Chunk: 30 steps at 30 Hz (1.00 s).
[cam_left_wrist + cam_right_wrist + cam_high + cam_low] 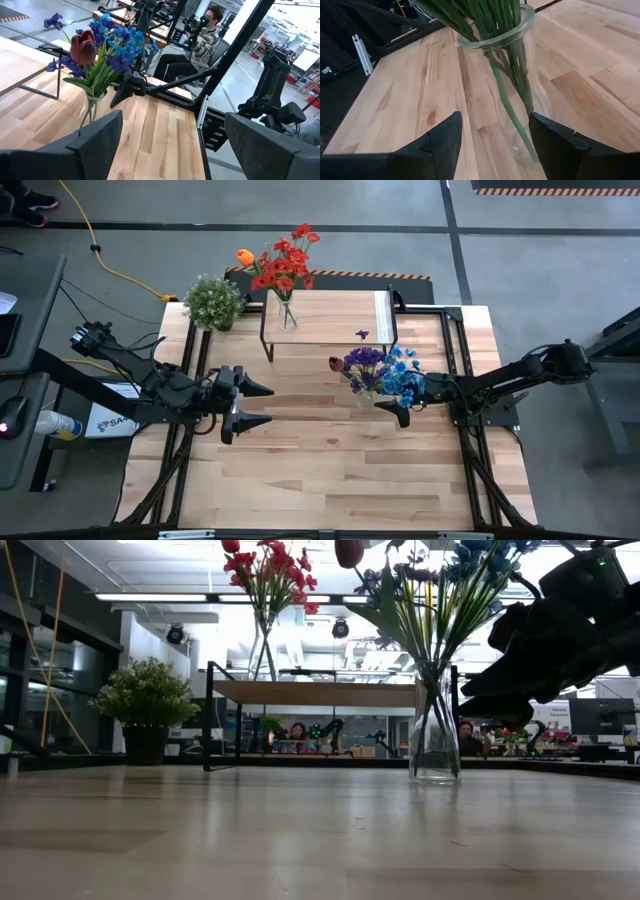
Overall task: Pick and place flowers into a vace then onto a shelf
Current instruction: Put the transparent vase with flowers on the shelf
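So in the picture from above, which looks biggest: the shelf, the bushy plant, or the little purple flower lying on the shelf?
Biggest to smallest, as seen from above:
1. shelf
2. bushy plant
3. purple flower, tiny by comparison

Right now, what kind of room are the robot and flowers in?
Probably a robotics lab or workshop. Beyond the wood table there are other dark robot arms, a seated person and long ceiling lights over an open floor.

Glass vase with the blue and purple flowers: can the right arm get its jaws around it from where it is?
Probably yes. The right gripper is open, right at the glass vase, which is just ahead of the fingertips, nothing between; the vase stands on the table.
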Each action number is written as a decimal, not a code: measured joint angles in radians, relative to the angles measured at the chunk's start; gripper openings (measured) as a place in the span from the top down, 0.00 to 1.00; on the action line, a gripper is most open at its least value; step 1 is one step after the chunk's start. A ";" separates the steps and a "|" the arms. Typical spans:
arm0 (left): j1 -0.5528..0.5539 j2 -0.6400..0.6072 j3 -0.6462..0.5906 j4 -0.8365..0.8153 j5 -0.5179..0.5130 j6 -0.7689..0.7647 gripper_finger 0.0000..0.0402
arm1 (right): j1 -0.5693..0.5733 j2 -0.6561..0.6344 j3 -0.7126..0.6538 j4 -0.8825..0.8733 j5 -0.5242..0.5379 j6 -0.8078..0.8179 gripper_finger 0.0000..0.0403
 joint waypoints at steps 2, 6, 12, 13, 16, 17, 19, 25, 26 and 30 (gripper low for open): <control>0.000 0.000 0.000 0.000 0.000 0.000 0.05 | 0.000 0.000 0.000 0.000 0.000 0.002 0.45; 0.000 0.000 0.000 0.000 0.000 0.000 0.05 | 0.000 0.000 0.000 0.000 -0.001 -0.003 0.45; 0.000 0.000 0.000 0.000 0.000 0.000 0.05 | 0.000 0.000 0.000 0.000 0.004 -0.006 0.42; 0.000 0.000 0.000 0.000 0.000 0.000 0.05 | 0.000 0.000 0.000 0.000 0.004 -0.007 0.41; 0.000 0.000 0.000 -0.001 0.000 0.000 0.05 | 0.000 0.000 0.000 0.000 0.003 -0.008 0.36; 0.000 0.000 0.000 -0.002 0.000 0.000 0.05 | 0.000 0.000 0.000 0.000 0.001 -0.008 0.34; 0.000 0.000 0.000 -0.007 0.000 0.000 0.05 | 0.000 0.000 0.000 0.000 0.006 -0.008 0.30; 0.000 0.000 0.000 -0.010 -0.001 0.000 0.05 | 0.000 0.000 0.000 0.008 0.112 -0.043 0.21; 0.000 0.000 0.000 -0.010 -0.001 0.000 0.05 | 0.000 0.000 0.000 0.019 0.141 -0.049 0.21; 0.000 0.000 0.000 -0.010 -0.001 0.000 0.05 | 0.000 0.000 0.001 0.079 0.260 -0.063 0.21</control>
